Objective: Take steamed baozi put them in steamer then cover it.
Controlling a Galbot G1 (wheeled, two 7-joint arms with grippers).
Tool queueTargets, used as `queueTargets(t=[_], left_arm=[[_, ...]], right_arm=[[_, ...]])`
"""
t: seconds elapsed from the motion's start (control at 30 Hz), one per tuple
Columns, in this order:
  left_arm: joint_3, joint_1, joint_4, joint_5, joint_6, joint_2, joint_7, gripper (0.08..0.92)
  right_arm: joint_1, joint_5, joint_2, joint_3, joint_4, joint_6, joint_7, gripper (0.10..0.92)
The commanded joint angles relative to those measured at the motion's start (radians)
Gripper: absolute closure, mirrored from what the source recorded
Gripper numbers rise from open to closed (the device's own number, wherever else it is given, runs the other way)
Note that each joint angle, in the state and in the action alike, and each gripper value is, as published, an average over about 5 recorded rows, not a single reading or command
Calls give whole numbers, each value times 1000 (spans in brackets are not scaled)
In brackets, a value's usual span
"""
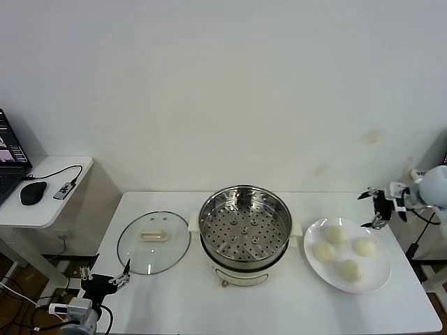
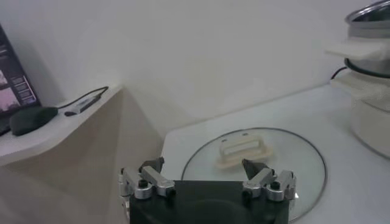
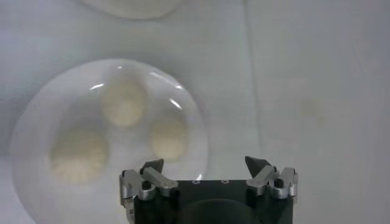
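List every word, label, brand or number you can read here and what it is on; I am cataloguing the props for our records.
None can be read.
Laptop screen: shows coloured blocks, any text too small to read.
Steamer: a small mark on the front of its white base, too small to read.
Cover, plate and steamed baozi: no writing visible.

Head view bright, even, soft shadows. Glare on steamer point(image 1: 244, 227) rim and cover point(image 1: 154, 242) glass. Both wrist views soft, hazy; plate point(image 3: 36, 128) w/ baozi point(image 3: 124, 102) washed out, blurry.
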Motion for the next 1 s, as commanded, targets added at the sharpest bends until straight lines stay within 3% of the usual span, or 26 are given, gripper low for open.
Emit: queueTargets(t=[0.03,1.0], left_arm=[[-1,1,8,9,1,-6,1,177],[12,2,26,20,-4,-17,6,177]], right_arm=[[127,-130,114,-154,-177,91,-61,203],[55,-254,262,-67,-350,117,25,203]])
